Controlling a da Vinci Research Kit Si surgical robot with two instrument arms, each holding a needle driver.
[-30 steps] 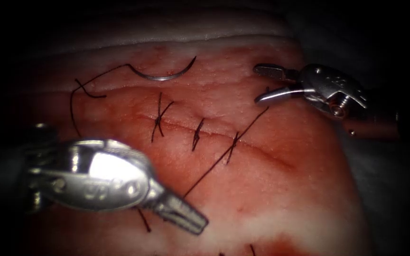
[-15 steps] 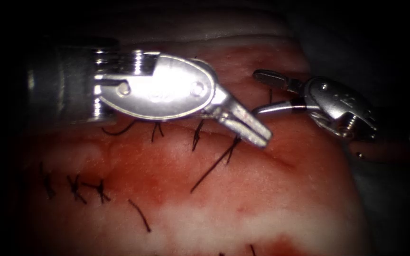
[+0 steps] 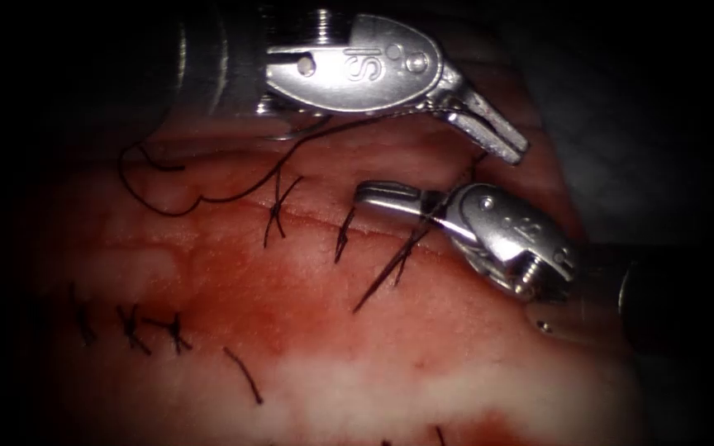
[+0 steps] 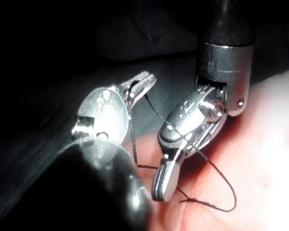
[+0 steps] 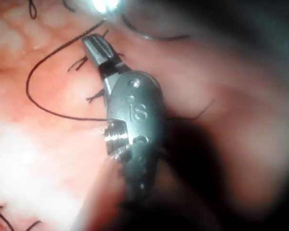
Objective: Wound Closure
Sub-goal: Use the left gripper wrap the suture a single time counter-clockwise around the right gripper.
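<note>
On the left tool (image 3: 489,132), stamped "IS" beside thread (image 3: 208,194).

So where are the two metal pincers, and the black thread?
Left pincer (image 3: 497,135), endoscope view, between its tips.
Right pincer (image 3: 386,195), endoscope view, between its tips, over the cut.
Thread (image 3: 233,194), endoscope view, on the loose loop left of the stitches.
</note>
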